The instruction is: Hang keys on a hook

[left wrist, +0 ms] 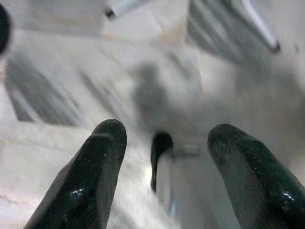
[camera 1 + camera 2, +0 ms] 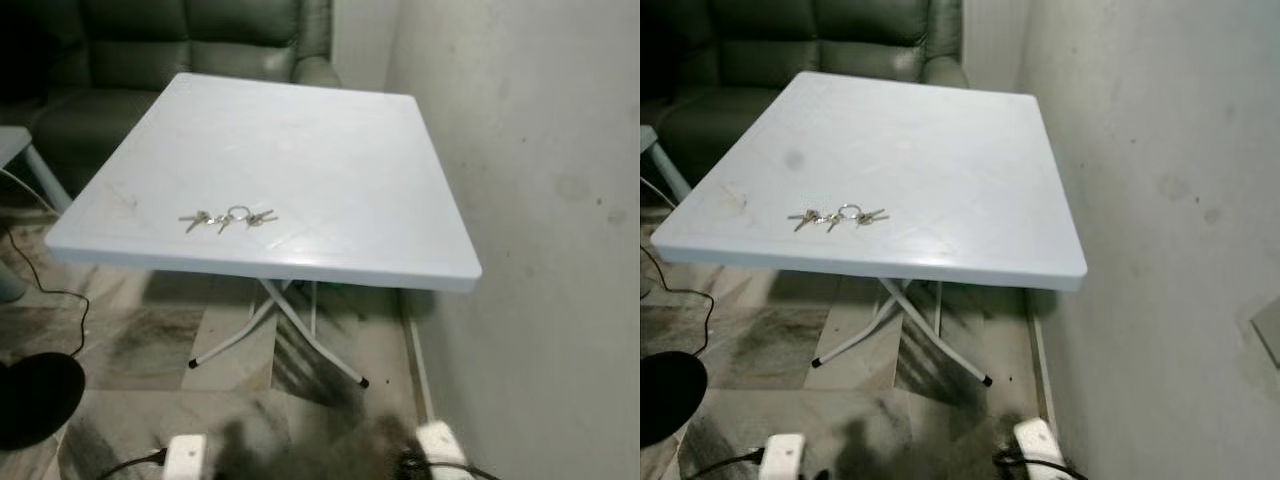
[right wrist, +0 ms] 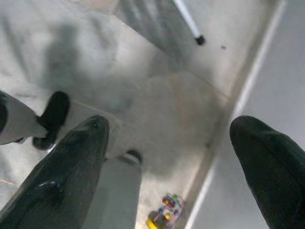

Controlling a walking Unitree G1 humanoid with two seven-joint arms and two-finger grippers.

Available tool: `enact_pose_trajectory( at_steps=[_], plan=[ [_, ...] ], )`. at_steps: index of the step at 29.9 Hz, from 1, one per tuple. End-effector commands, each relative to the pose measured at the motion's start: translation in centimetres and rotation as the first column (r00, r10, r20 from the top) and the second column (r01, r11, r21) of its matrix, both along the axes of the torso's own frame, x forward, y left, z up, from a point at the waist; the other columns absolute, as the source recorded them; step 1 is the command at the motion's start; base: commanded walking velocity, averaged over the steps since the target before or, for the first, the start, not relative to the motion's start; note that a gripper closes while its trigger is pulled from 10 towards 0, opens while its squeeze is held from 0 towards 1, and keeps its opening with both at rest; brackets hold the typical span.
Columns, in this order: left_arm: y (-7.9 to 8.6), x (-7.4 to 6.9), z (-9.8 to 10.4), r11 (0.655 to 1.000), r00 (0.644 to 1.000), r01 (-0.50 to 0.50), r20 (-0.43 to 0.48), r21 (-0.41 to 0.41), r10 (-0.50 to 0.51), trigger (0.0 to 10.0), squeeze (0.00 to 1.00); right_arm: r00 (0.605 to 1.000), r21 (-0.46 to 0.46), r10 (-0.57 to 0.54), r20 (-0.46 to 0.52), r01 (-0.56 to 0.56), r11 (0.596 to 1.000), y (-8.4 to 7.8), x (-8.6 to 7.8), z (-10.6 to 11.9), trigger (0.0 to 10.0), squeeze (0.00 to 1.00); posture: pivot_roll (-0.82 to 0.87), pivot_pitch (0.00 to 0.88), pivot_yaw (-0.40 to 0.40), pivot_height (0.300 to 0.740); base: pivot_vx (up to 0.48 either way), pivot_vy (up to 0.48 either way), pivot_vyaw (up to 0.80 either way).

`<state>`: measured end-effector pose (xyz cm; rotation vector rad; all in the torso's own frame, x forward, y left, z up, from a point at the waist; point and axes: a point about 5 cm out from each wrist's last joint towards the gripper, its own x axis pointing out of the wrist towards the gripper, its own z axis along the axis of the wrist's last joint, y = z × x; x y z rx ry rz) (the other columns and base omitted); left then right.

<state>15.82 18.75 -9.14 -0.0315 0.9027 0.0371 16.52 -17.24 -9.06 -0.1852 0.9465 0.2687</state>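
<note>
Both grippers are seen from their wrist cameras, pointed down at the floor. Left gripper [image 1: 162, 176] fingers [image 1: 90, 176] are spread wide with nothing held between them; blurred marbled floor tile [image 1: 57, 95] and a dark object below that cannot be identified are seen through the gap. Right gripper [image 3: 176, 176] is likewise held wide open and empty, over the floor beside a pale skirting strip [image 3: 248, 81]; a small multicoloured item [image 3: 164, 217] on the floor is too blurred to be named. Keys [image 2: 228, 218] are laid flat on a ring near the front edge of the white folding table [image 2: 330, 150], left of centre, well apart from both grippers. Crossed table legs [image 2: 285, 330] are seen underneath. A grey wall [image 2: 540, 200] is set just beside the table's right edge. A dark green sofa [image 2: 190, 45] is partly cut off behind the table. A black cable [image 2: 60, 300] is seen on the floor, blurred.
</note>
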Motion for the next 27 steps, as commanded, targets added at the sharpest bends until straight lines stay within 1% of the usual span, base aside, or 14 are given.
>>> enact_pose_trajectory(
  at_steps=[1,4,8,11,27],
  plan=[
    [-0.82,-0.72,-0.41,1.0,1.0,0.004,-0.028,-0.021,-0.005,10.0,0.0,0.998,-0.003,-0.047,-0.03,0.047,0.999,-1.08,-0.83,-0.27,10.0,0.0,-0.08,0.0,-0.05,0.74,0.0,0.0,0.0],
    [-0.81,-0.69,-0.4,1.0,1.0,-0.001,-0.028,-0.025,0.0,10.0,0.0,0.997,0.01,-0.066,-0.027,0.066,0.998,-1.16,-0.74,-0.21,10.0,0.0,-0.08,0.0,-0.048,0.74,0.0,0.0,0.0],
    [-0.79,-0.64,-0.39,0.999,1.0,-0.008,-0.028,-0.034,0.007,10.0,0.0,0.998,0.001,-0.061,-0.027,0.061,0.998,-1.2,-0.69,-0.2,10.0,0.0,-0.09,0.0,-0.047,0.74,0.0,0.0,0.0],
    [-0.8,-0.6,-0.38,0.999,1.0,-0.01,-0.029,-0.037,0.009,10.0,0.0,0.998,-0.011,-0.062,-0.029,0.061,0.998,-1.28,-0.79,-0.25,10.0,0.0,-0.09,0.0,-0.046,0.74,0.0,0.267,0.0],
    [-0.99,-0.49,-0.35,0.999,1.0,-0.008,-0.024,-0.05,0.007,10.0,0.0,0.997,-0.006,-0.075,-0.028,0.074,0.997,-1.34,-0.9,-0.28,10.0,0.0,-0.09,0.0,-0.043,0.74,0.0,0.444,0.0]
  ],
)
